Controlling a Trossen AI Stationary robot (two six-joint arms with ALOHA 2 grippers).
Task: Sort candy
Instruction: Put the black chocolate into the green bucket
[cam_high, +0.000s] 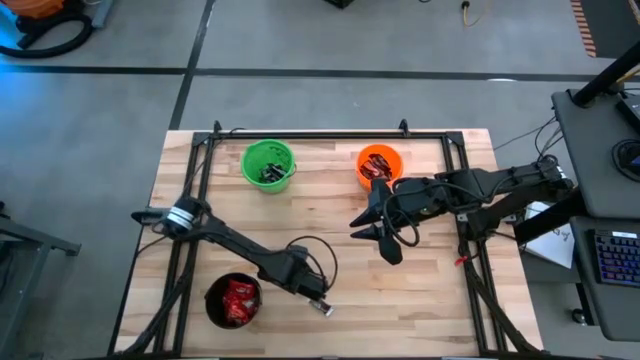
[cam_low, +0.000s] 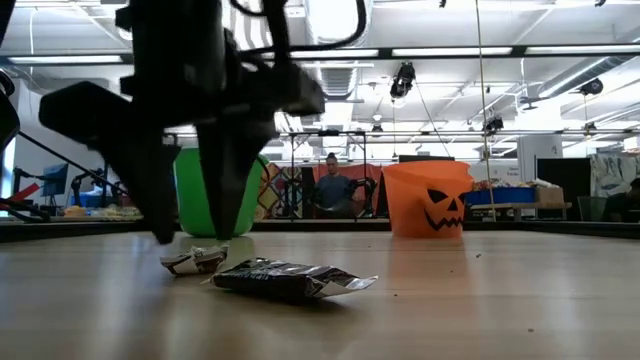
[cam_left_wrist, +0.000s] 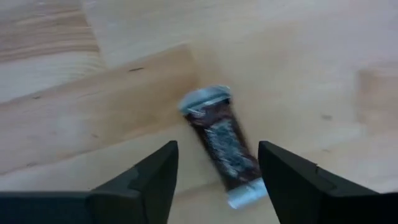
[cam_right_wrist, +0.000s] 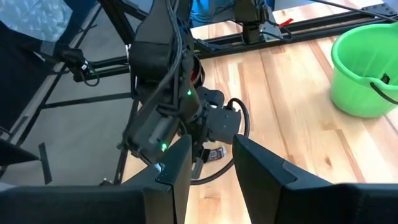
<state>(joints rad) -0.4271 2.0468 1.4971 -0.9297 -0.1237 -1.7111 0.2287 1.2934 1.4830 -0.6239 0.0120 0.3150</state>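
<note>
The left tool (cam_high: 322, 306) hangs low over the near part of the counter (cam_high: 330, 220), just right of the black bucket (cam_high: 212, 310). Its fingers (cam_left_wrist: 149, 180) stand well apart and grasp nothing. A black-silver bar (cam_left_wrist: 222, 144) lies flat on the wood between and just beyond them, released, touching neither finger as far as the left wrist view shows. In the low view the bar (cam_low: 290, 280) rests on the counter with a small crumpled wrapper (cam_low: 195, 261) just beside it, under the dark tool.

The right tool (cam_high: 378, 238) hovers above the middle of the counter, near the orange bucket (cam_high: 392, 158). Its fingers (cam_right_wrist: 171, 174) stand partly apart with only air between them; it holds nothing.

The black bucket sits at the near left and holds bright red packets (cam_high: 238, 298). The green bucket (cam_high: 256, 158) stands at the far side, left of centre, with a few dark candies (cam_high: 273, 173) in it. The orange bucket stands at the far side, right of centre, and holds dark brown-red bars (cam_high: 377, 167); in the low view a jack-o'-lantern face shows on its wall.
</note>
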